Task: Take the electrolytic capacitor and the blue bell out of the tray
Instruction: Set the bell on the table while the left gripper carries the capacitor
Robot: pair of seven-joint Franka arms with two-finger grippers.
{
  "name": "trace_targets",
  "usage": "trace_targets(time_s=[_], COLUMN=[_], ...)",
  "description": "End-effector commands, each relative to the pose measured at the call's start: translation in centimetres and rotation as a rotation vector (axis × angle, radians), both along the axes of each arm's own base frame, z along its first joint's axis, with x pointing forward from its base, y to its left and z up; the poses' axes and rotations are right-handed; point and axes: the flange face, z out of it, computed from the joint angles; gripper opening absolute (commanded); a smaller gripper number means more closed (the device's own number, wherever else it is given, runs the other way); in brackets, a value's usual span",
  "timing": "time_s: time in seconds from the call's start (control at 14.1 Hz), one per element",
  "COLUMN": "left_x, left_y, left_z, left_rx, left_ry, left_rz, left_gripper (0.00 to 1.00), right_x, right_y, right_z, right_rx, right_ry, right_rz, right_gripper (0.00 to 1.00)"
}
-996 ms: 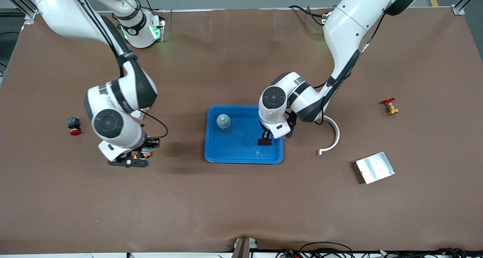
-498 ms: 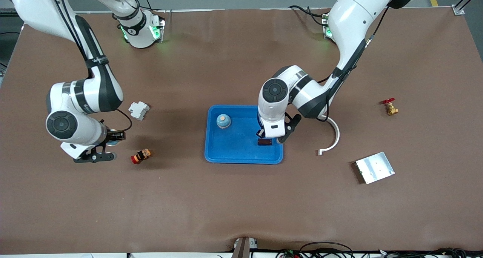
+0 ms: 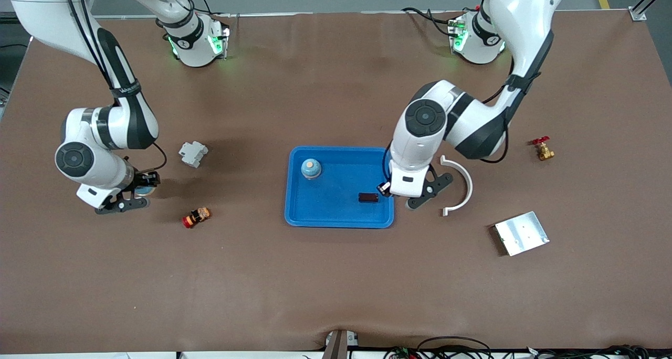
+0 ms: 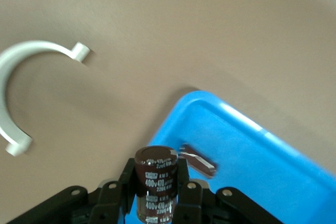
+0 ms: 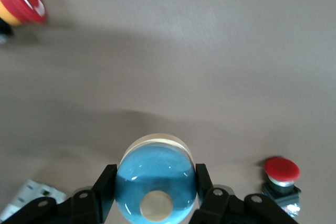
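Gripping blue bell (image 5: 154, 182) between right gripper (image 5: 155, 195) fingers (image 5: 104, 184), hanging over brown table (image 5: 210, 66); red pushbutton (image 5: 282, 177) sitting near, red-capped item (image 5: 20, 1) lying well apart.

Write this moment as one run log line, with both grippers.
left gripper: shut on capacitor, over blue tray edge | right gripper: shut on bell, over table

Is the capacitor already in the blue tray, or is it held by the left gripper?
Held: the left gripper is shut on the capacitor, above the blue tray's edge.
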Motion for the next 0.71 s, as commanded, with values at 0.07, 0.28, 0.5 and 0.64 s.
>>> trace_targets(time_s=[0.07, 0.28, 0.5, 0.64], left_x=[-2.0, -2.3, -3.6, -4.0], left_y=[4.0, 6.3, 8.0, 9.8], left_z=[-1.4, -3.2, -5.8, -8.0], left_rx=[0.052, 0.087, 0.074, 0.067], left_ry=[0.049, 0.027, -0.015, -0.056], left_rz=[-0.238, -0.353, -0.446, -0.491], left_gripper=[0.0, 0.0, 0.0, 0.0], right_x=[-2.7, -4.0, -4.2, -4.4], right_y=[-2.6, -3.2, -3.5, -4.0], right_z=[0.1, -1.7, -2.0, -2.5], right_rx=[0.03, 0.086, 0.106, 0.104], right_ry=[0.02, 0.015, 0.02, 0.028], right_rz=[-0.009, -0.022, -0.042, -0.051], right_gripper=[0.0, 0.0, 0.09, 0.3])
